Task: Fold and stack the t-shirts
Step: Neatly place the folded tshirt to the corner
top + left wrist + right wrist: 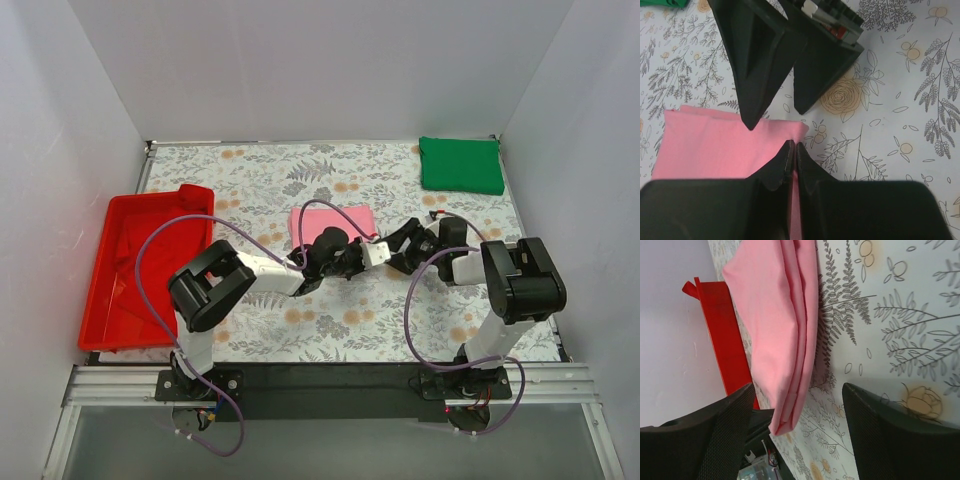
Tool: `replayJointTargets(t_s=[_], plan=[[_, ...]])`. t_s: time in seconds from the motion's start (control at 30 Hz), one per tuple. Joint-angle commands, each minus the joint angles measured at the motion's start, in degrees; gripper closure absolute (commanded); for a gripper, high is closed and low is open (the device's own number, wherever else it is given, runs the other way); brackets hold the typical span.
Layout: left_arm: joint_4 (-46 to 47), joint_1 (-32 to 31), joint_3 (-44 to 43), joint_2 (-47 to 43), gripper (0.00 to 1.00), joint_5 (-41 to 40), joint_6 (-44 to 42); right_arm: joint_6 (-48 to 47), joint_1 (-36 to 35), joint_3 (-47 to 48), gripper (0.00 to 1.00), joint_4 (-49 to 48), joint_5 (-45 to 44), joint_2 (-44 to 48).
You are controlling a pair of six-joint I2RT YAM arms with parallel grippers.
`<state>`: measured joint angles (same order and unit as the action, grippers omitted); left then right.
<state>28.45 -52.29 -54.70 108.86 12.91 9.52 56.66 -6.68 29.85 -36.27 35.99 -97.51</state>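
Observation:
The light pink t-shirt (330, 221) lies folded at the table's middle. It also shows in the left wrist view (720, 150) and the right wrist view (780, 315). My left gripper (362, 252) is at its near right corner, its fingers (785, 160) shut with pink fabric pinched between them. My right gripper (396, 250) is open just right of that corner, facing the left gripper, with the shirt's edge between its fingertips (742, 400). The dark green t-shirt (460, 165) lies folded at the back right corner, apart from both grippers.
A red plastic tray (150, 255) stands at the table's left edge and shows in the right wrist view (720, 335). White walls close in the back and both sides. Purple cables loop over both arms.

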Motion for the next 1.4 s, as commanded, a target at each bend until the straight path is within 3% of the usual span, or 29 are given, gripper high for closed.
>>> replayJointTargets(t_s=[0.0, 0.33, 0.67, 0.77, 0.87, 0.9, 0.97, 1.07, 1.23, 1.37], plan=[[-0.67, 0.35, -1.99, -4.79, 1.00, 2.21, 2.17, 3.62, -2.89, 0.47, 0.23, -3.10, -2.67, -2.85], [-1.11, 0.35, -2.52, -5.59, 1.00, 3.44, 5.07, 8.02, -6.94, 5.57, 0.39, -11.27, -13.65, -10.58], [-0.15, 0.35, -1.03, -6.20, 1.00, 3.27, 6.21, 10.13, -10.37, 9.18, 0.45, -13.83, -19.99, -16.57], [0.20, 0.44, -0.85, -6.11, 1.00, 3.18, 6.65, 9.70, -11.51, 10.14, 0.53, -13.74, -20.87, -17.18], [-0.14, 0.70, -1.37, -6.11, 1.00, 2.91, 7.62, 8.38, -12.04, 10.67, 0.72, -13.74, -20.79, -17.18], [-0.84, 0.87, -1.81, -6.03, 1.00, 3.09, 8.05, 6.20, -11.96, 11.37, 0.86, -13.48, -20.00, -17.10], [-3.38, 1.57, -2.78, -6.90, 0.86, 3.26, 10.15, 2.77, -11.61, 12.60, 0.99, -10.34, -19.12, -15.78], [-8.47, 3.42, -2.61, -10.59, 0.64, 4.40, 13.58, -8.64, -10.38, 18.56, 0.99, -3.31, -16.39, -13.50], [-19.37, 7.02, -1.20, -18.06, 0.50, 6.95, 17.46, -35.75, -7.92, 31.39, 0.99, 17.96, -15.16, -13.49], [-29.90, 9.48, -0.06, -23.85, 0.40, 6.60, 20.09, -49.53, -4.15, 44.11, 0.99, 29.39, -17.18, -15.95]])
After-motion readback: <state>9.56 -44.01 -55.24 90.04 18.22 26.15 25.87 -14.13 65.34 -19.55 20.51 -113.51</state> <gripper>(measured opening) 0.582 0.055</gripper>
